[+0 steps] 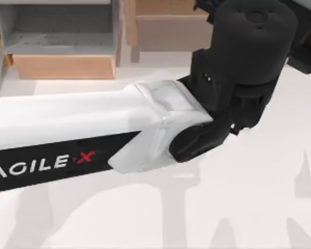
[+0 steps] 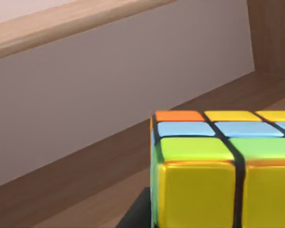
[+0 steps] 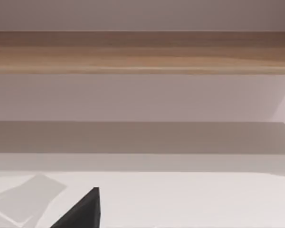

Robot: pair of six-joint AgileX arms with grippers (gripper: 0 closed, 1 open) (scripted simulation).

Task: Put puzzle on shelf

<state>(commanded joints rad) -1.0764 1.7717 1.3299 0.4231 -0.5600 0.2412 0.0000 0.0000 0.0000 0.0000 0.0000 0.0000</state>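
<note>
Puzzle (image 2: 218, 175) held in left end effector (at shelf (image 2: 85, 185))

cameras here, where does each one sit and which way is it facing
Top view: above the table, looking down; the left arm reaches across toward the shelf.
Left wrist view: on the left arm's wrist, close to the puzzle, with the shelf's wooden board and grey-brown back panel behind it.
Right wrist view: on the right arm's wrist, low over the table, facing a wooden board; a dark gripper finger shows.
Shared: both wrist views show wooden boards.
</note>
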